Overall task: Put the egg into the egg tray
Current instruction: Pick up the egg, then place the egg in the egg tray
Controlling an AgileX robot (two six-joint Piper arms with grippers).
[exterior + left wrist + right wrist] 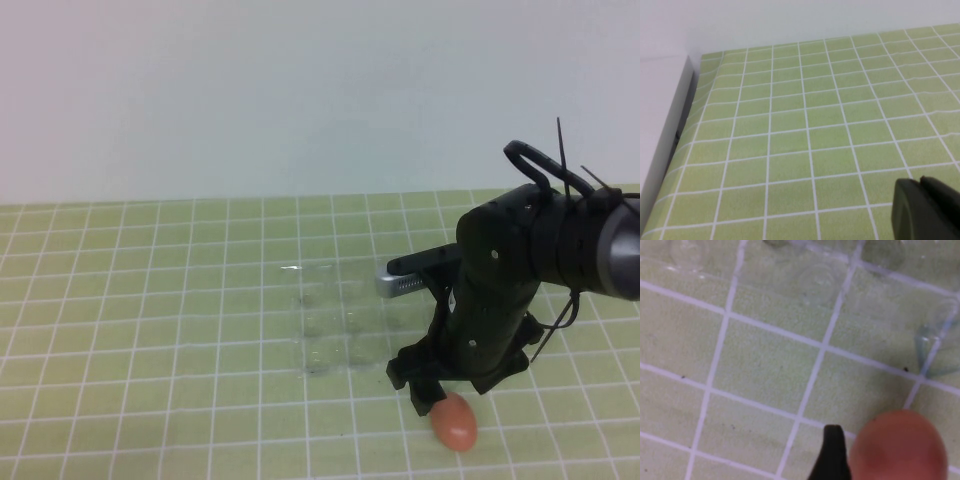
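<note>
Nearest the camera in the high view, the egg (455, 421) lies on the green gridded mat (150, 300) close to the front edge, on the robot's right side. Its long axis is tilted: the narrower end points up and toward the left, at the gripper, and the rounder end points down and to the right. In the right wrist view the egg (898, 446) fills the lower corner as a blurred orange-brown dome, with one dark fingertip (832, 452) just beside it.

The right gripper (425, 392) hangs directly over the egg's upper end, its black fingers pointing down at the mat and touching or nearly touching the shell. Whether the fingers are pinching the egg or only resting next to it cannot be told; only one finger shows clearly against it.

Just beyond and to the left of the gripper sits the egg tray (325, 325), clear plastic that shows only as faint cup outlines and glints on the mat. Its cups (815, 282) appear in the right wrist view past the egg, apart from it.

The left gripper (927, 207) is seen only in its own wrist view, a dark tip above bare mat (805, 130) near a white wall (660, 115); its fingers look pressed together.
</note>
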